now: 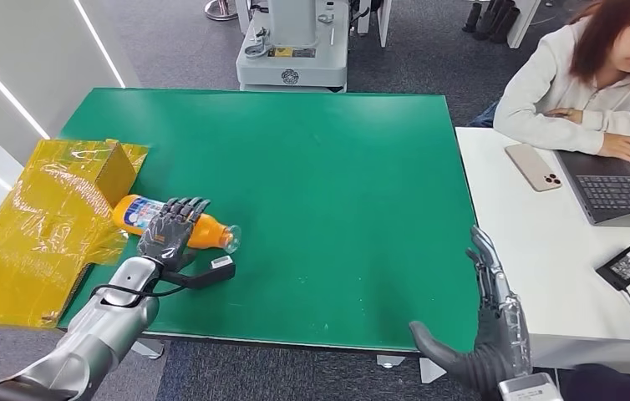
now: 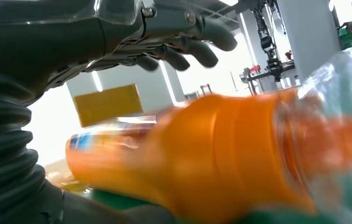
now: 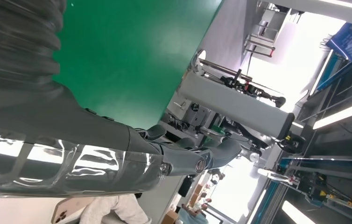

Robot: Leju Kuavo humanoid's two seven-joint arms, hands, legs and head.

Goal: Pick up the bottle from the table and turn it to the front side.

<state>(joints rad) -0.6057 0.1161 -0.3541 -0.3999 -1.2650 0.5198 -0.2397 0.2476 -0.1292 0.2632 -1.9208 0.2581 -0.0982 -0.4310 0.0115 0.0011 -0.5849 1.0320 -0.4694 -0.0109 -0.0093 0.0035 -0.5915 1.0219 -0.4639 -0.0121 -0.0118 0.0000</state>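
Observation:
An orange bottle [image 1: 207, 233] with a blue and white label lies on its side at the left of the green table [image 1: 337, 192], its clear cap pointing right. My left hand [image 1: 170, 230] reaches over the bottle's middle from the front. In the left wrist view its fingers [image 2: 188, 44] stretch out straight above the bottle [image 2: 221, 154] with a gap between them, so nothing is gripped. My right hand [image 1: 491, 317] hangs by the table's front right corner, fingers extended and empty; the right wrist view shows that hand [image 3: 118, 140] beside the green table [image 3: 132, 56].
A yellow film-wrapped box [image 1: 53, 225] lies just left of the bottle. To the right stands a white table [image 1: 537, 251] with a phone [image 1: 533, 166], a laptop [image 1: 621, 188] and a black adapter [image 1: 627, 266]; a person [image 1: 579, 75] sits there. A grey machine base [image 1: 293, 46] stands behind.

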